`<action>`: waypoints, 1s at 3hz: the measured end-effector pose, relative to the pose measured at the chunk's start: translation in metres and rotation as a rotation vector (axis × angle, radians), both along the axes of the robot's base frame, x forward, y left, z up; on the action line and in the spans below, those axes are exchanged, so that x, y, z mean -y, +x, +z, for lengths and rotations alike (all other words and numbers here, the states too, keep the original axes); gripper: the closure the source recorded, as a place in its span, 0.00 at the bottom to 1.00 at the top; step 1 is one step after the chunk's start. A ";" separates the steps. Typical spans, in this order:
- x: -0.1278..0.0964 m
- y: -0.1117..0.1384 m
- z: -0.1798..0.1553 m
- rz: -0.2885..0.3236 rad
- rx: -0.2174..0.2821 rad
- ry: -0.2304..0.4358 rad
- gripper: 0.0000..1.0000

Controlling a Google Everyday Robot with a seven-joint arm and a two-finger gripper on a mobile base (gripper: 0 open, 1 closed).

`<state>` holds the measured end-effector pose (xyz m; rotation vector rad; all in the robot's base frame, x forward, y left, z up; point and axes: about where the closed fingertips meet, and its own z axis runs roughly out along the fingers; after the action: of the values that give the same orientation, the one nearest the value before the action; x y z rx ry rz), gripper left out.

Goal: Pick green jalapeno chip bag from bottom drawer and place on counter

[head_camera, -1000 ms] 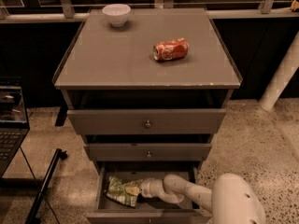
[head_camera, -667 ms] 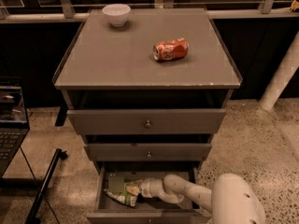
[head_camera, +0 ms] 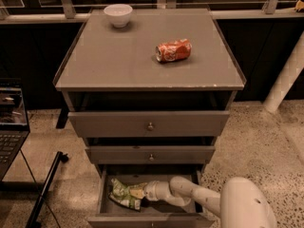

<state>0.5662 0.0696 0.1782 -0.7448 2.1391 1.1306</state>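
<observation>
The green jalapeno chip bag (head_camera: pixel 121 194) lies crumpled in the left half of the open bottom drawer (head_camera: pixel 142 221). My gripper (head_camera: pixel 141 193) reaches into that drawer from the right, on the end of the white arm (head_camera: pixel 190 194). Its tip is against the right end of the bag, low in the tray. The counter (head_camera: pixel 118 65) is the flat grey-brown top of the cabinet, well above the gripper.
An orange-red soda can (head_camera: pixel 173 50) lies on its side on the counter, right of centre. A white bowl (head_camera: pixel 118 14) stands at the back left. Two knobbed drawers (head_camera: pixel 149 125) overhang the bottom one. A laptop (head_camera: pixel 9 127) and a black pole (head_camera: pixel 45 189) are at the left.
The bag has shifted slightly and looks a little more bunched up at the gripper's tip. The arm has barely moved.
</observation>
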 end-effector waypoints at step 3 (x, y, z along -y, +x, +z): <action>0.092 -0.041 0.193 0.183 0.147 -0.067 1.00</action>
<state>0.5250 -0.0221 0.3710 -1.0401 2.0257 1.0641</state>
